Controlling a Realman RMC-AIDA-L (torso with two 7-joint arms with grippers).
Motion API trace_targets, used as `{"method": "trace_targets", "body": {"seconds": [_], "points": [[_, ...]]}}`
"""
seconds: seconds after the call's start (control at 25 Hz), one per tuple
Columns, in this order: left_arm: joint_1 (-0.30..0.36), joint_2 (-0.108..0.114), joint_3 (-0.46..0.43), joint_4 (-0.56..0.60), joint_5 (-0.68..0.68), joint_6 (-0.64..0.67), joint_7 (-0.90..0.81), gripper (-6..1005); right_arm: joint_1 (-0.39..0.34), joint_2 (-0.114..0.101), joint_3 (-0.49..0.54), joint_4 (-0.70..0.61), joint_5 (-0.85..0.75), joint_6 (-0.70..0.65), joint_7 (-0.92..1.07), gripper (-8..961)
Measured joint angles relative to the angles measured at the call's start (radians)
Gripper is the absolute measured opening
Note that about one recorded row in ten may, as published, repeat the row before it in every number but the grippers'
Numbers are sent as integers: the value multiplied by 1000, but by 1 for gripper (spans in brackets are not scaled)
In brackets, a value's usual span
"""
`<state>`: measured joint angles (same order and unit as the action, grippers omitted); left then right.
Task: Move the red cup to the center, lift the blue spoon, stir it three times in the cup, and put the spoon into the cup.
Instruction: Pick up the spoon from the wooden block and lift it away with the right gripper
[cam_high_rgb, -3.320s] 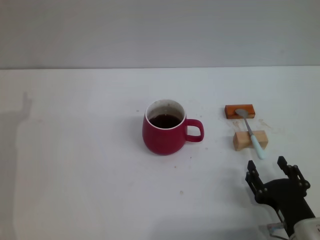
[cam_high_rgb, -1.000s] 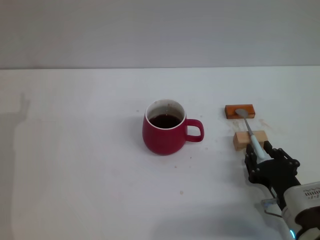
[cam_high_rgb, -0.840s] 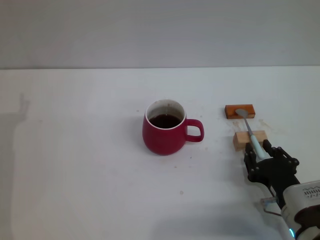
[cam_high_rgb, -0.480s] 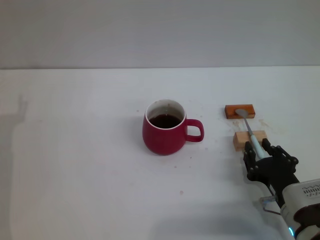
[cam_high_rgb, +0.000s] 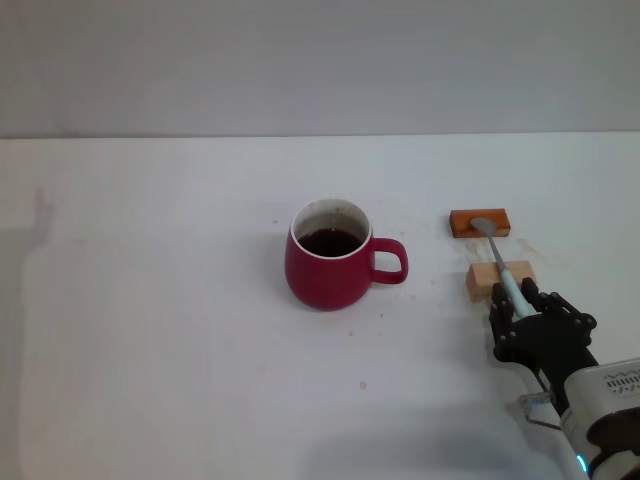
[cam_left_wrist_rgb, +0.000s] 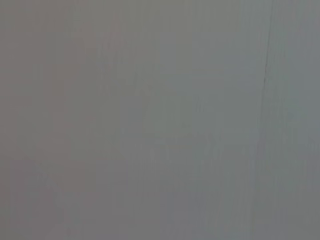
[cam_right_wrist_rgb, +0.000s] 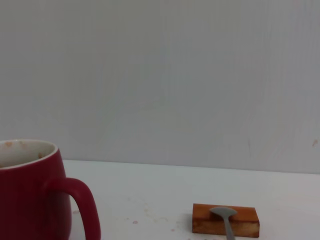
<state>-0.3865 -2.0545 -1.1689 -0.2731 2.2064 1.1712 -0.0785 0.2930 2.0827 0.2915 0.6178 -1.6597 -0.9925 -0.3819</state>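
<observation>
The red cup (cam_high_rgb: 327, 265) stands in the middle of the white table, with dark liquid inside and its handle pointing right. It also shows in the right wrist view (cam_right_wrist_rgb: 30, 195). The blue spoon (cam_high_rgb: 510, 286) lies to the right of it, its grey bowl on the orange block (cam_high_rgb: 462, 222) and its pale blue handle across the tan block (cam_high_rgb: 482, 282). My right gripper (cam_high_rgb: 522, 304) is at the near end of the handle, its fingers closed in around it. The spoon's bowl shows in the right wrist view (cam_right_wrist_rgb: 223, 213). My left gripper is out of view.
The white table (cam_high_rgb: 160, 300) runs wide to the left of the cup and ends at a grey wall behind. The orange block also shows in the right wrist view (cam_right_wrist_rgb: 226, 220). The left wrist view shows only a plain grey surface.
My right gripper came forward from the table's front edge to the spoon's handle end, and its fingers narrowed around it. Cup, spoon and blocks have not moved.
</observation>
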Motion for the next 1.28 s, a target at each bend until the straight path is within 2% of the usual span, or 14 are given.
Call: {"method": "trace_targets", "body": {"seconds": [1.28], "points": [[19,-1,0,0,0,30,-23,861,8,0,4,-7,0,3,0,254]]}}
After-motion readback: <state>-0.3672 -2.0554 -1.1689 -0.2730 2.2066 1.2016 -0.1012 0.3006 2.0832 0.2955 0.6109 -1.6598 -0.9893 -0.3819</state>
